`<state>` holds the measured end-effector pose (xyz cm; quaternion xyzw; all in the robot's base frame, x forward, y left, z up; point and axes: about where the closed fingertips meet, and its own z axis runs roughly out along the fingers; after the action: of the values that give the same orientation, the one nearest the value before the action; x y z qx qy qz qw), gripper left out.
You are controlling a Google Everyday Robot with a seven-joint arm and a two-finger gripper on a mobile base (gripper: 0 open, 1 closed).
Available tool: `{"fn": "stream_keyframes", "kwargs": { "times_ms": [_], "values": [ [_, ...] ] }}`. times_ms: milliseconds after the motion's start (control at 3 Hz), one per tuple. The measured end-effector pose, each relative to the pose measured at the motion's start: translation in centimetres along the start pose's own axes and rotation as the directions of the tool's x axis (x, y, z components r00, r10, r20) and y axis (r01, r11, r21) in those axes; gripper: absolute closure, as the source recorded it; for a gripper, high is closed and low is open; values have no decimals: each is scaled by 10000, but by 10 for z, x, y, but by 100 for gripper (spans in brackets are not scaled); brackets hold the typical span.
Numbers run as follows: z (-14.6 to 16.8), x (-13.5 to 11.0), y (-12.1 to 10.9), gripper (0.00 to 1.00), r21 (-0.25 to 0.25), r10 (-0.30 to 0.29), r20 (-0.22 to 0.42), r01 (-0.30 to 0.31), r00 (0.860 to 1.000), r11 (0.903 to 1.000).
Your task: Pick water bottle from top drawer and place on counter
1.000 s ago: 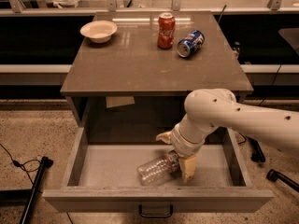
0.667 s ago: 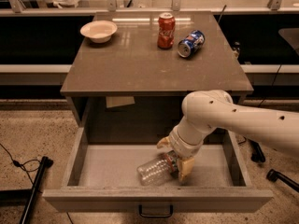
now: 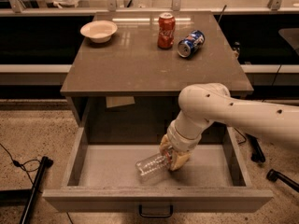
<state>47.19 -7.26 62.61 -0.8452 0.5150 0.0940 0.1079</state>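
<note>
The water bottle (image 3: pixel 150 165), clear and ribbed, lies on its side on the pale floor of the open top drawer (image 3: pixel 107 169). Its cap end points right and is hidden between my fingers. My gripper (image 3: pixel 172 154) reaches down into the drawer from the right on a white arm. Its tan fingers (image 3: pixel 164 146) are closed around the bottle's neck end, and the bottle still rests on the drawer floor. The counter (image 3: pixel 135 64) is above, glossy grey-brown.
On the counter stand a white bowl (image 3: pixel 98 31) at the back left, an upright red soda can (image 3: pixel 166 30) and a blue can (image 3: pixel 190 43) on its side. The drawer's dark handle (image 3: pixel 155 212) faces me. A black stand leg (image 3: pixel 35 185) lies on the floor at left.
My gripper has stayed at about the same height at the bottle's neck end, and its fingers have drawn together around it. The bottle has barely moved.
</note>
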Motion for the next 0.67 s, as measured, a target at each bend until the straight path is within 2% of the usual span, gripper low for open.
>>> {"fn": "stream_keyframes", "kwargs": {
  "times_ms": [333,667],
  "values": [
    [-4,1,-2,96,12,197,2,-197,9998,9998],
    [-23,0,-6,100,369,460,682,-486,9966,9981]
  ]
}}
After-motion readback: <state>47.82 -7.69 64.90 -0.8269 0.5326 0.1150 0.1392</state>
